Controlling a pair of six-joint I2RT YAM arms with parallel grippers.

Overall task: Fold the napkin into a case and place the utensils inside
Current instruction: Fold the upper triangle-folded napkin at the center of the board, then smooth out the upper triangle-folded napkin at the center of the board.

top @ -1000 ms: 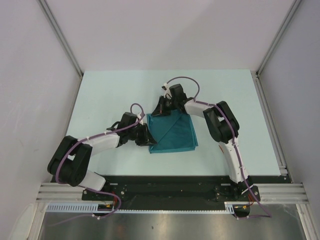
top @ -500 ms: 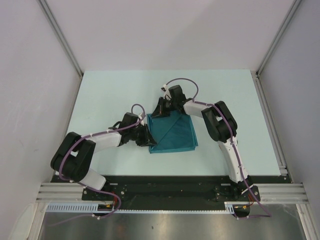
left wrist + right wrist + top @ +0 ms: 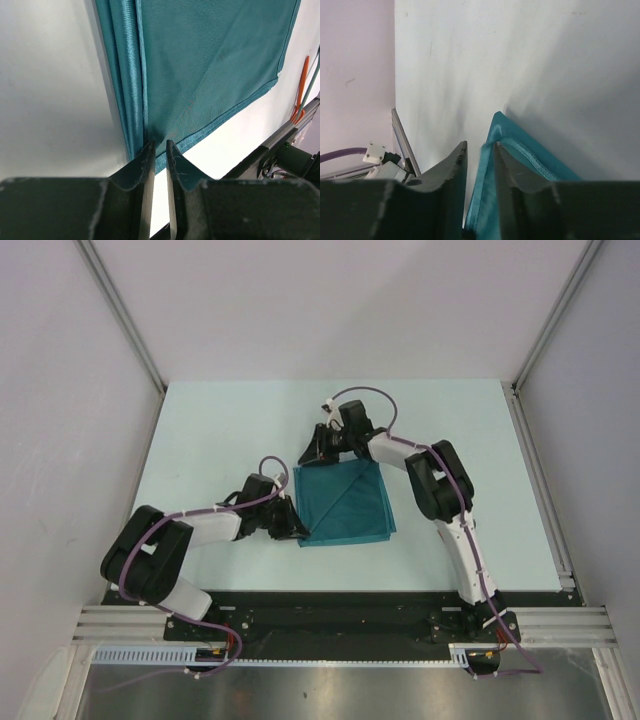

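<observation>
Napkin (image 3: 345, 505), folded: left end effector (image 3: 300, 532) apart at 7 o'clock corner, right end effector (image 3: 306, 457) apart around 11 o'clock corner; a snagged layer could unfold it.

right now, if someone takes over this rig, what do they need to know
The left gripper: jaws nearly closed at the near-left corner of the napkin; grip unclear.
The right gripper: jaws parted around the far-left corner.
The napkin lies flat on the table, folded to a rough square, layers stacked at its left edge.
The utensil: thin, orange-red, on the table right of the napkin by the right arm.
Done: first folds. Left: fold to a narrow case, put the utensil inside.
</observation>
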